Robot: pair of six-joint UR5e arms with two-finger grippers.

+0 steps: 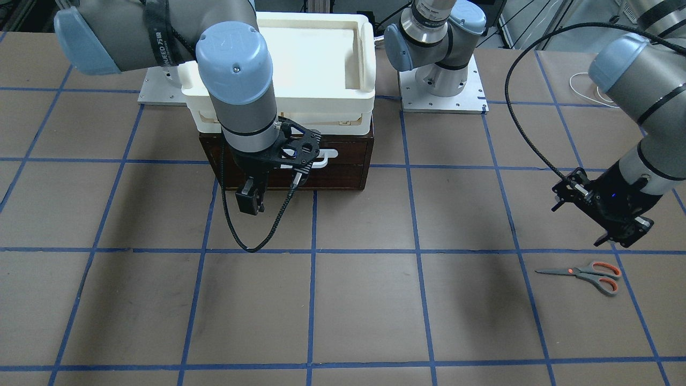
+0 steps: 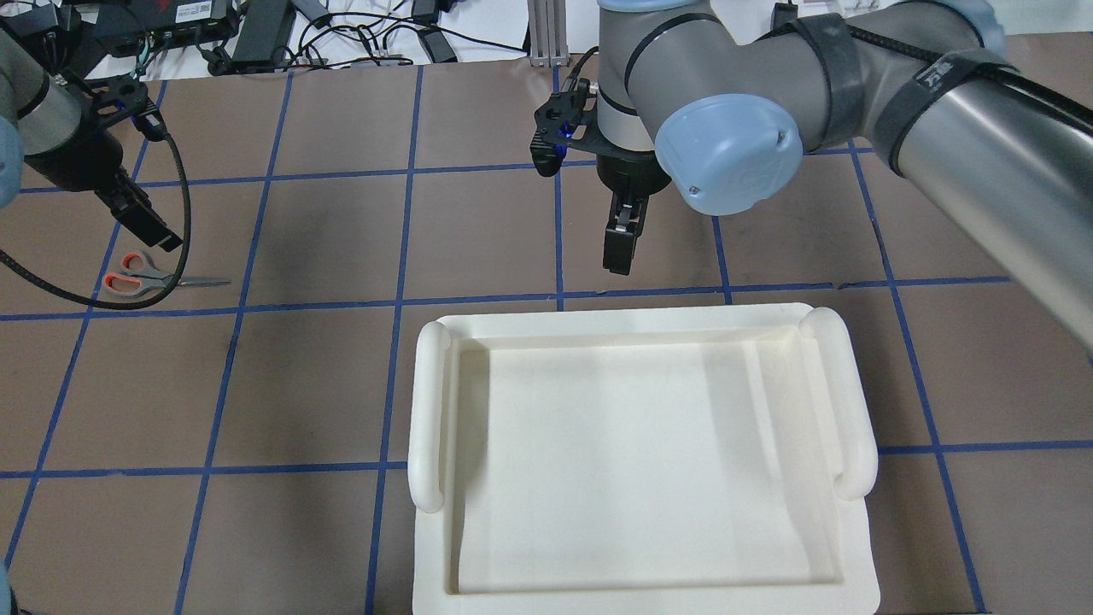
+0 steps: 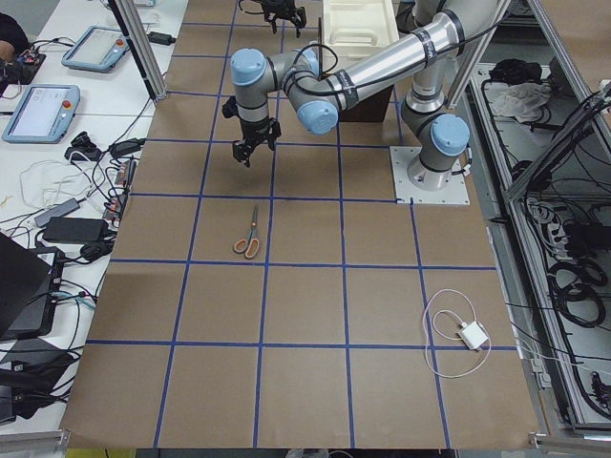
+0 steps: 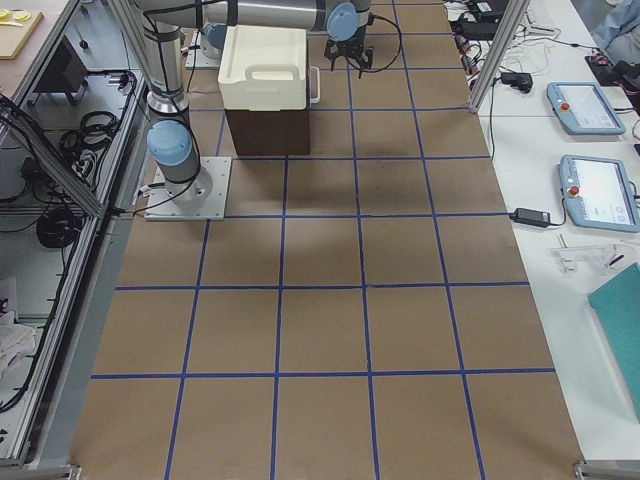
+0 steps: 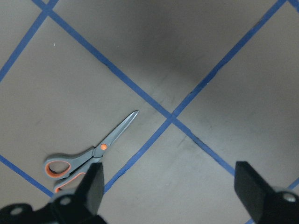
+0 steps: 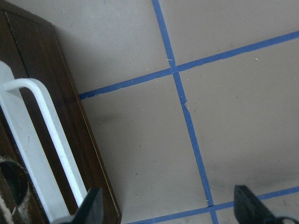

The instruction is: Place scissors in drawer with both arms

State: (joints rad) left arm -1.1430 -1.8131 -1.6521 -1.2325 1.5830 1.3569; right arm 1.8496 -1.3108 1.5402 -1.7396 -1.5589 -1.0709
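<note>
The scissors [image 1: 587,274] lie flat and closed on the brown table, far from the drawer; they also show in the overhead view [image 2: 149,278] and the left wrist view [image 5: 91,154]. My left gripper [image 5: 170,179] is open and empty, hovering above the table just beside the scissors' handles [image 2: 158,231]. The dark brown drawer [image 1: 321,171] with its white bar handle [image 6: 46,135] looks shut under a cream tray. My right gripper [image 6: 168,205] is open and empty, hanging just in front of the drawer front [image 1: 249,201], apart from the handle.
The cream plastic tray [image 2: 431,410] sits on top of the drawer box. Both arm bases [image 1: 442,80] stand on plates behind it. A white cable [image 3: 458,329] lies on the table by the left arm's side. Blue tape lines grid the table.
</note>
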